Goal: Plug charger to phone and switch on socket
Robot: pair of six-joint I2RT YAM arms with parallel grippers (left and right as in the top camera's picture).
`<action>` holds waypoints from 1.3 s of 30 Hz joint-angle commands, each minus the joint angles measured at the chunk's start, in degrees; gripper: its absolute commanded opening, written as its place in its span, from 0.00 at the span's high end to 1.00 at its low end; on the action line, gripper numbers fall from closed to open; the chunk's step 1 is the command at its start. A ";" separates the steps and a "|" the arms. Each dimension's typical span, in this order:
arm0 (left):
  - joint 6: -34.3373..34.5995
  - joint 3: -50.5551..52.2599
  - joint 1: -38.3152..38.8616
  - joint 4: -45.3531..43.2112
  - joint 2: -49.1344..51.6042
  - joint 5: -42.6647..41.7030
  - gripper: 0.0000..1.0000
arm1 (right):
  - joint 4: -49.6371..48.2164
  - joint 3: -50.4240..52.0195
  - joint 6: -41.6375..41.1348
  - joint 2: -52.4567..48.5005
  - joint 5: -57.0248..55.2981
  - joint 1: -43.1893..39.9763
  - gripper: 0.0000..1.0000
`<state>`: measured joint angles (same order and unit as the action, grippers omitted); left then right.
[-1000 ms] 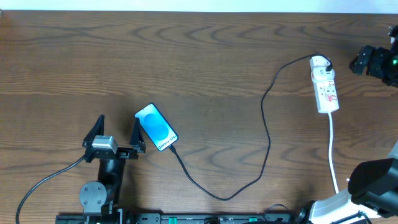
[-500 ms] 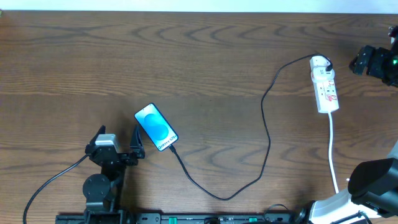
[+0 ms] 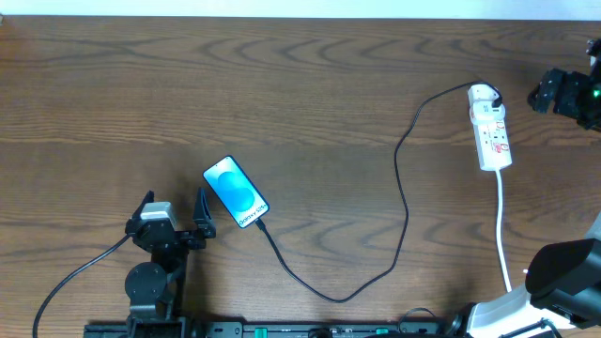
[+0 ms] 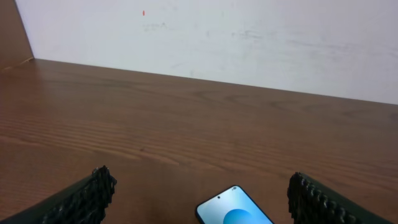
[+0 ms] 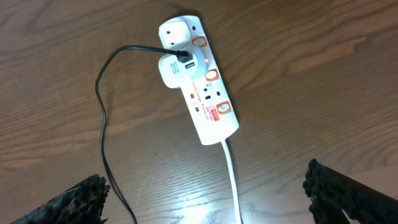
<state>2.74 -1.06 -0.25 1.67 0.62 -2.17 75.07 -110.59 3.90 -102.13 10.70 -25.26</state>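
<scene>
- Long thin black charger cable (image 3: 406,216): probably limp, runs from strip to phone; pinch near the plug tip (image 3: 262,222).
- Narrow white plastic power strip (image 3: 491,128), far right: likely rigid, light.
- Slim blue-screened phone (image 3: 235,192), front left: probably slick.
- Wide apart, empty: left gripper (image 3: 174,197), right gripper (image 5: 205,186).

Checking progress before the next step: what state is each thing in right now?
phone: screen lit, lying flat, charger at its lower edge.
charger: runs from socket's adapter to phone.
socket: adapter plugged in; switch position unclear.
left gripper: open, empty.
right gripper: open, empty.
</scene>
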 commanded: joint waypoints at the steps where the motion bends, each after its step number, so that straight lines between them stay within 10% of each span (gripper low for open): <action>1: -0.35 0.83 0.44 2.58 -0.55 1.33 0.09 | -0.02 -1.07 -0.63 1.16 0.15 -0.17 0.01; 39: -5.51 0.83 5.84 2.19 -0.39 -1.42 0.09 | -0.02 -1.07 -0.63 1.16 0.15 -0.15 0.01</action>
<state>-2.61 -1.08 5.37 1.67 0.62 -3.07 75.07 -110.59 3.90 -102.13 10.70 -25.26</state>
